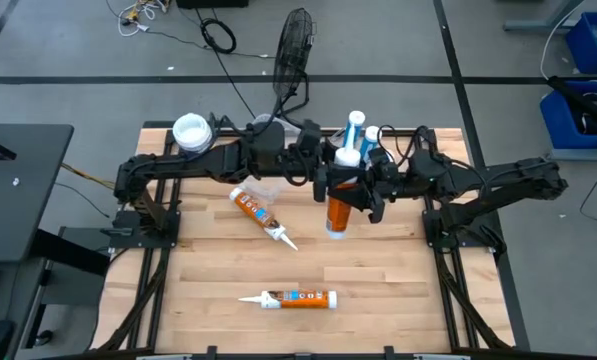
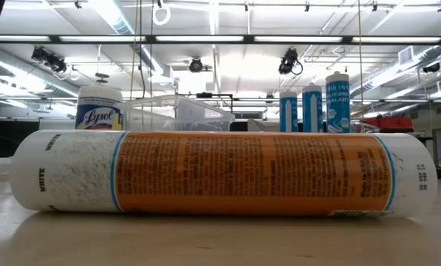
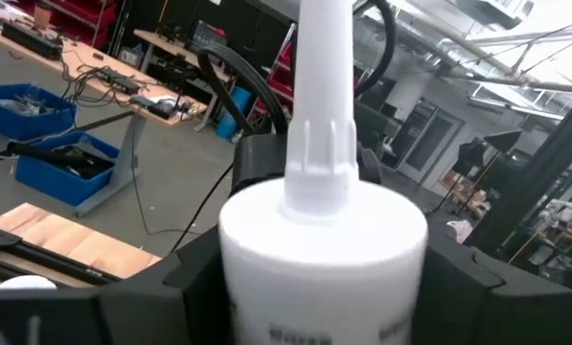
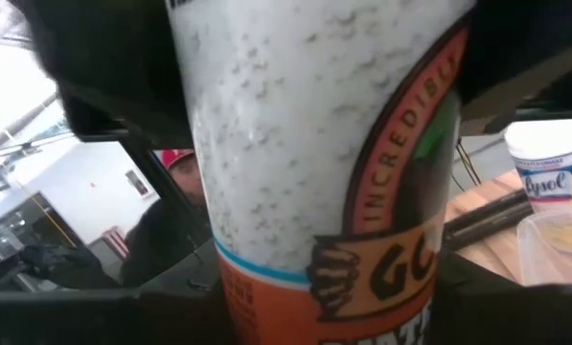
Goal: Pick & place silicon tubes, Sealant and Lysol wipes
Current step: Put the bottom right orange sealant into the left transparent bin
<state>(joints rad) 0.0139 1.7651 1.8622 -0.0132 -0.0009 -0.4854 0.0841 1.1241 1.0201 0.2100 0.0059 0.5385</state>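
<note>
An orange-and-white sealant tube (image 1: 338, 210) hangs in the air over the table's middle, held between both arms. My left gripper (image 1: 326, 182) comes in from the left and my right gripper (image 1: 366, 186) from the right, each shut on it. Two more orange tubes lie on their sides on the table, one left of middle (image 1: 262, 214) and one near the front (image 1: 294, 298). The Lysol wipes canister (image 1: 191, 131) stands at the far left. Blue tubes (image 1: 358, 130) stand upright at the far edge. My left gripper holds the tube's white nozzle end (image 3: 324, 240) pinched between its two fingers (image 3: 194, 283), just below the nozzle's foot. The fingers come level from the table's left and lie across the tube, which is clear of the table. My right gripper is shut on the tube's body near the white-to-orange band (image 4: 295, 259), coming level from the table's right and across the tube. The tube fills the wrist view and hides the pads. The tube's base end (image 1: 335, 232) points down, off the table.
A clear plastic container (image 2: 179, 112) sits beside the Lysol canister (image 2: 100, 109). The front tube (image 2: 220, 174) fills the low view. A black fan (image 1: 293, 50) stands beyond the far edge. Bare wood lies at the near right (image 1: 398, 290).
</note>
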